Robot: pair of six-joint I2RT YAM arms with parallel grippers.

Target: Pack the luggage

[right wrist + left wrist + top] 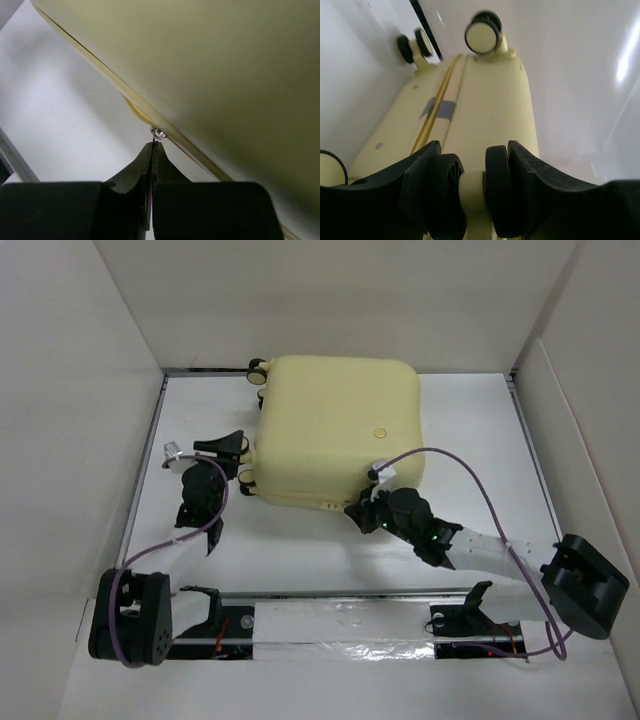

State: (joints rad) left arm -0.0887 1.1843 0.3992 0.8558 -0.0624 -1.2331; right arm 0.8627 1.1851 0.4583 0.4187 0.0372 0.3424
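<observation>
Since the luggage (335,425) lay flat and closed on the white surface (470,440), toward the far middle, everything hinged on its zipper seam (95,65). Shell up, wheels on the side facing the left arm. Long axis was hard to call from above, the case being nearly square.

The right tool (358,512) sat at the near side of the case, jaws pinched almost fully together on the small metal zipper pull (159,134). The wrist view showed the tab caught right at the tips. The left tool (236,454) was at the near left corner, jaws narrowed around one wheel (472,192) and pressed against both black discs. It looked like a brace hold.

Key relation: the pull lay straight ahead of the right tool, and the seam ran crosswise to it, along the near side of the case, left to right in the overhead view. So my read was that the next move had to travel sideways along that seam, not toward or away from the case. The right arm owned the pull. The left arm was nearer the corner and best placed to stop the case sliding. Whether the zip was opening or closing, I couldn't tell.

Risk as I saw it: thin tab, tip grip, could slip if the pull left the seam line.
</observation>
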